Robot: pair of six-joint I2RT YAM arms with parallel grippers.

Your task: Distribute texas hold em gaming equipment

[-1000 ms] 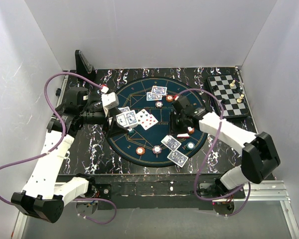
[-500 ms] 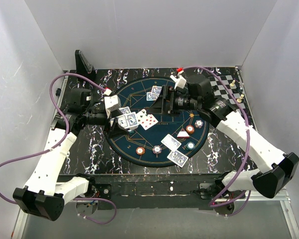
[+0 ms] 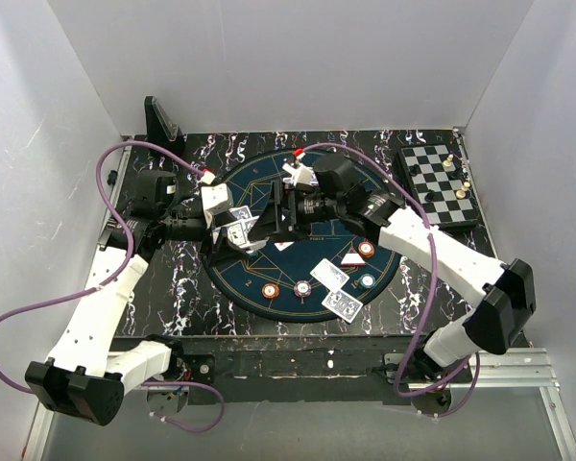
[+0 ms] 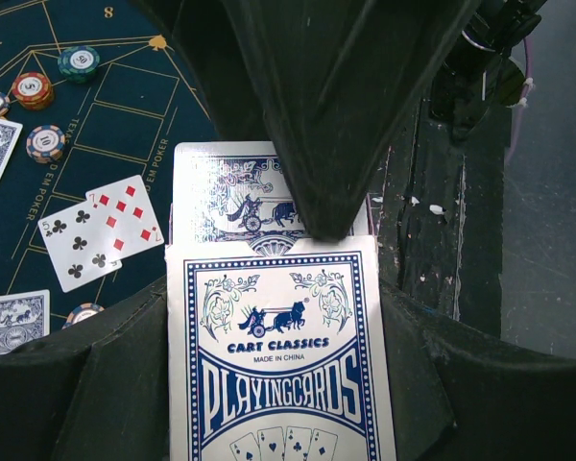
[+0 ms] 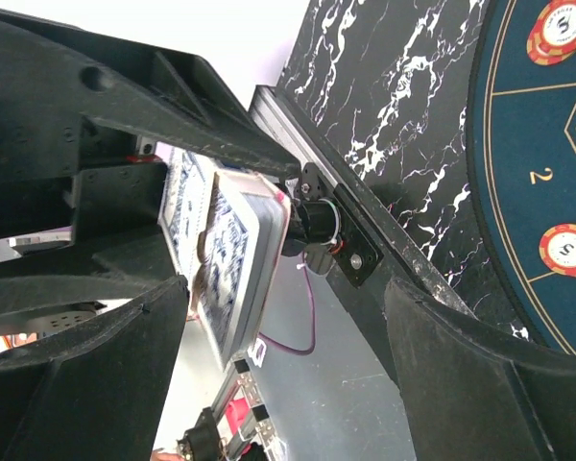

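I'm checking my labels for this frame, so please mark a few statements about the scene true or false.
1. The left gripper is shut on a blue-backed card pack. True.
2. The chessboard lies at the centre of the mat. False: it lies off the mat, towards the far right.
3. A five of clubs and a seven of diamonds lie face up on the mat. True.
4. The right gripper is shut on a poker chip. False: it is open with no chip in it, and is reaching in at the pack.
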